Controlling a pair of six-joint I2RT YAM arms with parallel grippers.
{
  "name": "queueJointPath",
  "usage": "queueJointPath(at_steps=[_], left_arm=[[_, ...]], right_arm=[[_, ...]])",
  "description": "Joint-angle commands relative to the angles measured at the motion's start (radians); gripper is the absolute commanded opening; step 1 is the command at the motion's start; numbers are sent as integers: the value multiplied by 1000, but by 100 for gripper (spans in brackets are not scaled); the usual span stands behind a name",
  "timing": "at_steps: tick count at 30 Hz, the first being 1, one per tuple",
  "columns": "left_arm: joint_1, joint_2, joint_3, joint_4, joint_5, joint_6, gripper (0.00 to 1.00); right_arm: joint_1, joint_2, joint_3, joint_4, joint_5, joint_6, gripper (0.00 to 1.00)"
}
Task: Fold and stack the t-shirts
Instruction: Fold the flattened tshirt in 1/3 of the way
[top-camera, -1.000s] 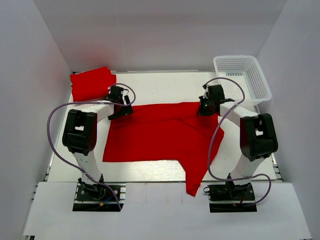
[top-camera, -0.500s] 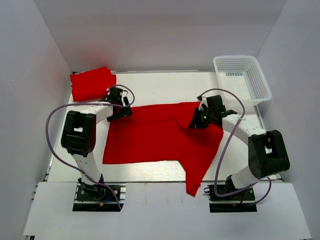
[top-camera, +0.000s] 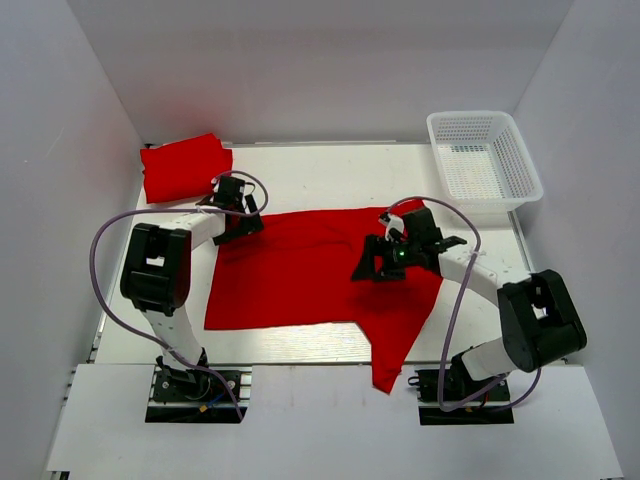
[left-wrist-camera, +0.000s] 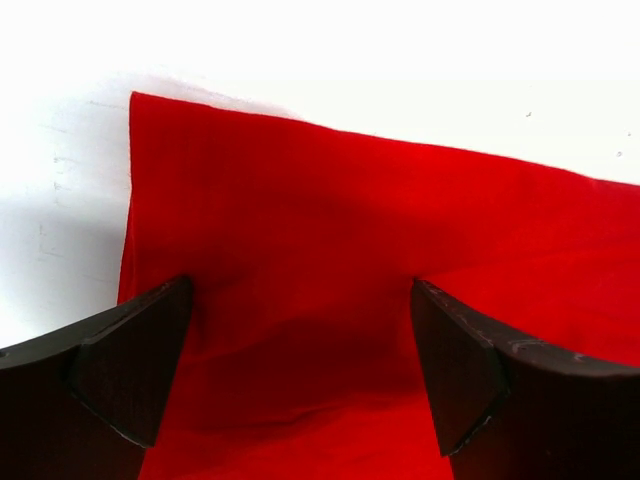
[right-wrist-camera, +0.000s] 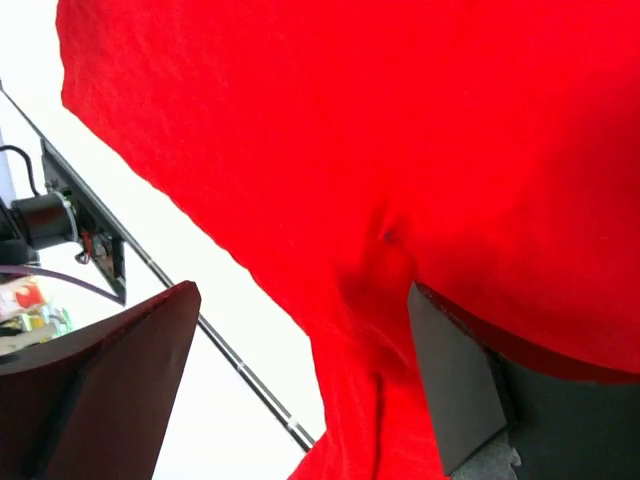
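**Left gripper (top-camera: 238, 205) and right gripper (top-camera: 383, 262) both wide open, nothing pinched**

spread t-shirt (top-camera: 290, 270) lies flat mid-table, one sleeve hanging over the near edge; left wrist view shows its far-left corner framed between the parted fingers (left-wrist-camera: 120, 370), so that arm looks lined up to pinch the corner; right gripper hovers tilted over the shirt's right half, fingers far apart, cloth below it but not clamped; can't tell if a finger touches the cloth; my read: grasp stage of the fold, two hold points needed to carry an edge over evenly; risk is soft cloth bunching or a grab catching one side only; folded t-shirt (top-camera: 183, 167) sits at the far-left corner of the table (top-camera: 320, 170), just beyond the left gripper, likely the stack base; white mesh basket (top-camera: 470, 114) stands far right, apart from the cloth
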Motion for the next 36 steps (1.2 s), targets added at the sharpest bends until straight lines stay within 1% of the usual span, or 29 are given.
queueJointPath(at_steps=[1, 6, 8, 9, 10, 11, 12, 13, 14, 16, 18, 20, 22, 23, 25, 29, 32, 33, 36], left_arm=[[-2, -57, -19, -35, -21, -18, 100], [-2, -89, -37, -47, -41, -28, 100], [-2, -89, -46, -47, -41, -38, 100], [-2, -89, -46, -47, -41, -38, 100], [-2, -89, -46, -47, -41, -51, 100], [-2, -80, -46, -47, -41, -51, 100], [-2, -80, -46, -47, -41, -60, 100], [-2, -80, -46, -47, -41, -60, 100], [-2, -71, -46, -38, -41, -69, 100], [-2, -62, -56, -29, -41, -69, 100], [7, -27, -56, -20, -31, -81, 100], [7, 1, -24, -9, -22, -91, 100], [7, 54, 26, -9, -31, -91, 100], [7, 76, 47, -9, -47, -91, 100], [7, 117, 113, -18, -56, -91, 100], [7, 238, 238, 2, -56, -91, 100], [16, 288, 306, 2, -71, -91, 100], [16, 314, 349, 2, -71, -91, 100], [16, 323, 408, -9, -62, -68, 100]], right_arm=[[2, -41, 55, -13, 25, -56, 90], [-10, 2, 152, -36, 347, -18, 90], [-18, 78, 224, -42, 402, -2, 90], [-29, 126, 246, -51, 472, 10, 90], [-32, 149, 303, -57, 494, 13, 90], [-38, 174, 324, -64, 514, 18, 90], [-58, 245, 344, -71, 543, 25, 90], [-64, 266, 388, -73, 554, 25, 90], [-91, 328, 407, -79, 586, 30, 90], [-105, 370, 450, -91, 580, 37, 90], [-130, 447, 508, -96, 569, 38, 90], [-154, 499, 568, -105, 568, 36, 90], [-177, 563, 598, -128, 572, 33, 90], [-184, 579, 653, -134, 572, 28, 90], [-205, 634, 684, -139, 590, 21, 90], [-231, 717, 822, -163, 583, 7, 90], [-240, 774, 887, -165, 587, -21, 90], [-245, 781, 945, -185, 589, -27, 90], [-251, 809, 1017, -186, 569, -73, 90]])
